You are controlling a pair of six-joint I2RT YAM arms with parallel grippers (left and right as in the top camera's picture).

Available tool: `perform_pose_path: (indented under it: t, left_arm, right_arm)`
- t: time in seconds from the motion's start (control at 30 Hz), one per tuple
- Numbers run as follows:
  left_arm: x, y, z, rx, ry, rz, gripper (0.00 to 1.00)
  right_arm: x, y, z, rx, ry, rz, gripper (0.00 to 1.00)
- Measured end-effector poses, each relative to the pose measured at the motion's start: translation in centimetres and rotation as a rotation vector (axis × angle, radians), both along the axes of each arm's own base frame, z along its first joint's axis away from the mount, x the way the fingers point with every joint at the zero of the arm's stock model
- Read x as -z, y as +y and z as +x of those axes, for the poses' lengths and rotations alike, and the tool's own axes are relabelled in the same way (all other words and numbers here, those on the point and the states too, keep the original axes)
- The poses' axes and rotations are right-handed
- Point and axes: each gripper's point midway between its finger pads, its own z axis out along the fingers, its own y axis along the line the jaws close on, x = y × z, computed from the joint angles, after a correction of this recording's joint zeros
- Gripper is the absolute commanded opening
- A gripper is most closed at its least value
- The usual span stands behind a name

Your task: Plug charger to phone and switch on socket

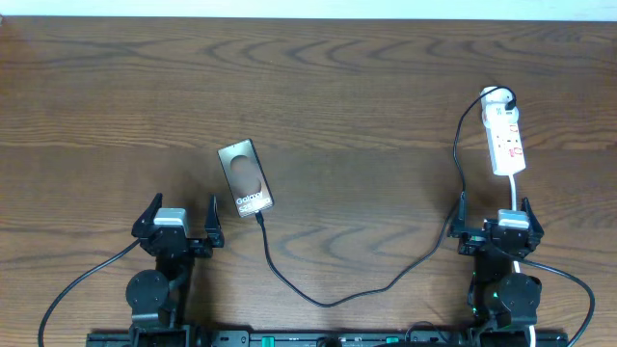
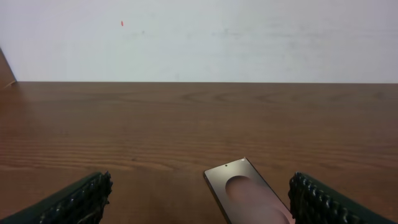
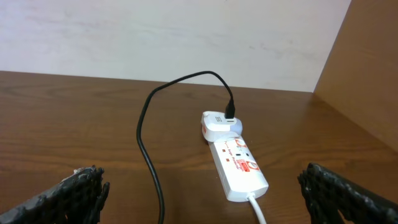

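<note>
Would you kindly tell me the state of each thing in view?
Phone: flat, face up, screen showing a picture.
Socket: adapter plugged in; switch position unreadable.
Charger: one end in the adapter, tip at the phone; seating unclear.
Left gripper: open, empty.
Right gripper: open, empty.

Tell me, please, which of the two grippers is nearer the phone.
The left gripper; the phone lies just ahead of it, while the right gripper faces the socket.
</note>
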Motion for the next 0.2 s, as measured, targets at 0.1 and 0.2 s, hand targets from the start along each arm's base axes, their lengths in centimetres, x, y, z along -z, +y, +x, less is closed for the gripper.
perform_pose_path:
  t: [0.1, 0.2]
  left_arm:
    - [0.0, -0.01, 0.0, 0.0, 0.0, 0.0, 0.93]
    - [-0.01, 0.0, 0.0, 0.0, 0.0, 0.0, 0.93]
  right_arm:
    - [0.0, 0.0, 0.0, 0.0, 0.0, 0.0, 0.99]
    - [-0.01, 0.0, 0.0, 0.0, 0.0, 0.0, 0.99]
